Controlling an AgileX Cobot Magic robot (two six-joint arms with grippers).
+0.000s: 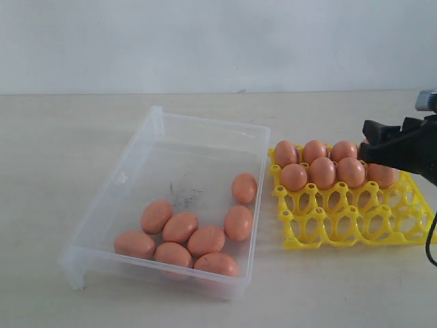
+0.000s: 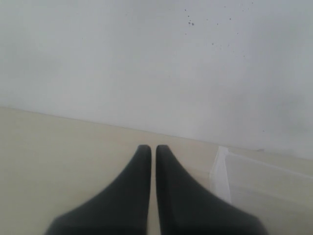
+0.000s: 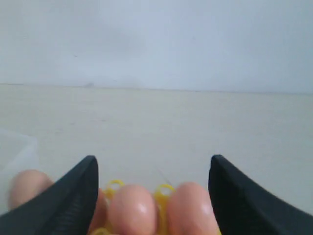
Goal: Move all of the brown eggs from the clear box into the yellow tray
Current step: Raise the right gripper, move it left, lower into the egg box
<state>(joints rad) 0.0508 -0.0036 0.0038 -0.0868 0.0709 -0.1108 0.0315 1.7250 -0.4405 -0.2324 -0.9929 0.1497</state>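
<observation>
Several brown eggs point(image 1: 180, 227) lie loose at the near end of the clear box point(image 1: 157, 123). Several more eggs point(image 1: 322, 172) fill the two far rows of the yellow tray point(image 1: 341, 229). My right gripper point(image 1: 386, 140) hovers over the tray's far right corner and partly hides an egg there. In the right wrist view this gripper point(image 3: 152, 161) stands open, with two seated eggs point(image 3: 132, 208) below the gap and touching neither finger. My left gripper point(image 2: 153, 149) is shut on nothing, high over the table beside a corner of the clear box point(image 2: 222, 171). It is out of the exterior view.
The box and tray sit side by side on a pale wooden table point(image 1: 54, 157) against a white wall. The tray's two near rows of cups point(image 1: 321, 222) hold nothing. A dark cable point(image 1: 431, 239) hangs at the right edge.
</observation>
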